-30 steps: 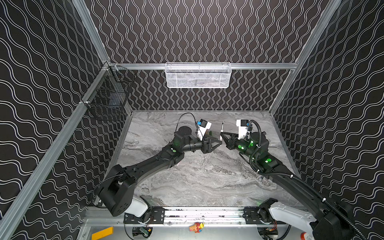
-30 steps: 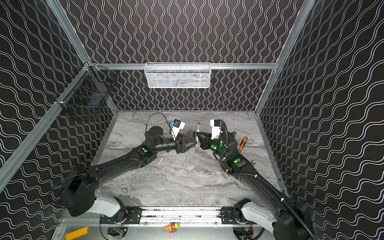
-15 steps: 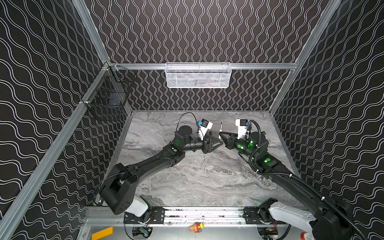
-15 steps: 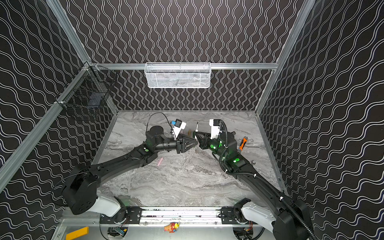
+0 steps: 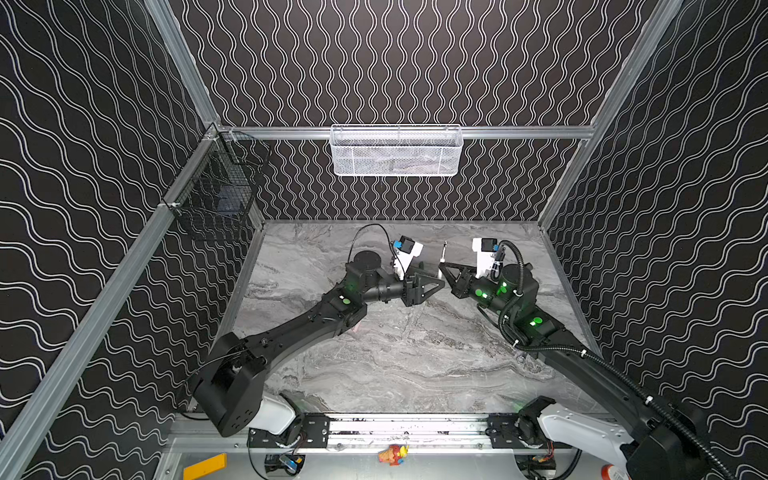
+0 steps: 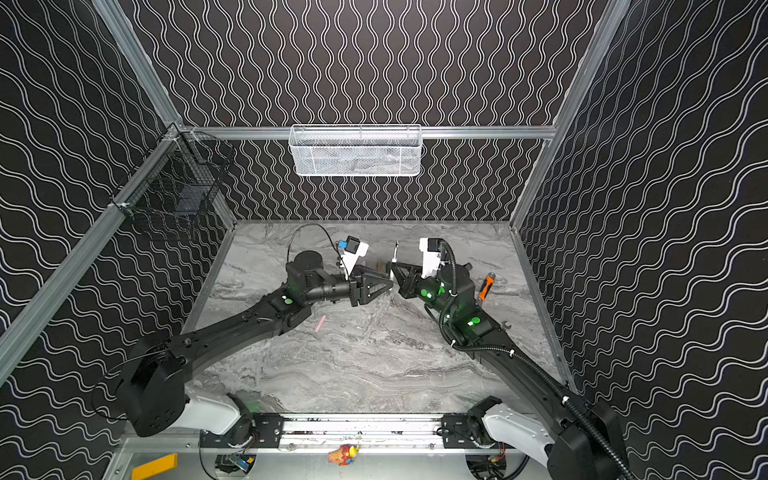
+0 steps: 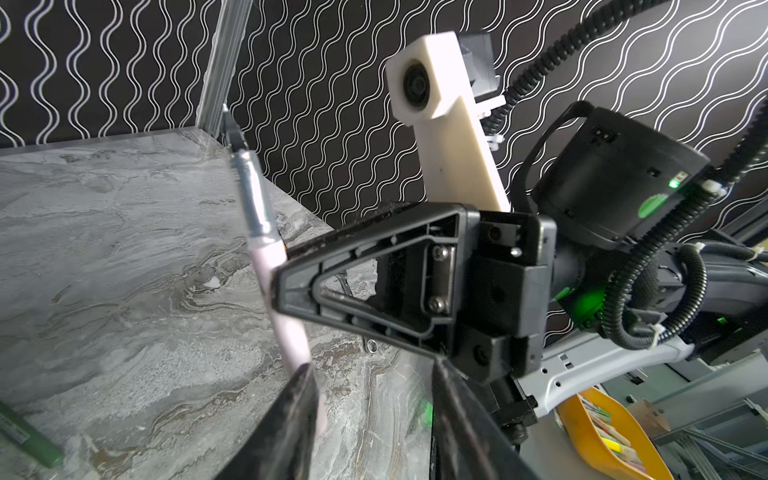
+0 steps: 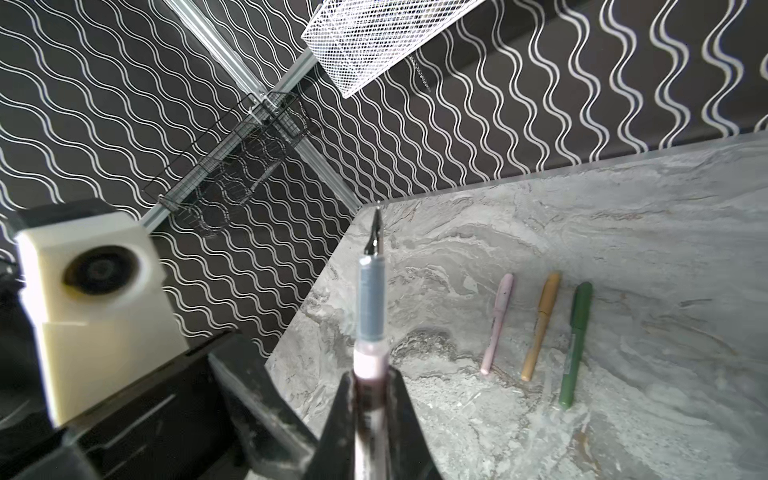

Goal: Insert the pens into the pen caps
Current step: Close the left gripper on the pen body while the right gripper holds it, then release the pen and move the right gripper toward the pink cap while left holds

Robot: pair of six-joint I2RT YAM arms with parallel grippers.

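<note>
A pink pen was clenched tip-up in the right end effector; the released left end effector was judged due to close on that pen's barrel.

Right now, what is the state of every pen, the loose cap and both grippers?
held pale pink pen: uncapped, tip pointing up, gripped by its barrel.
right gripper: shut on the held pale pink pen.
left gripper: open, holding nothing.
pink cap: loose, lying on the table.
second pink pen: capped, lying on the table.
gold pen: capped, lying beside it.
green pen: capped, lying beside the gold pen.
</note>
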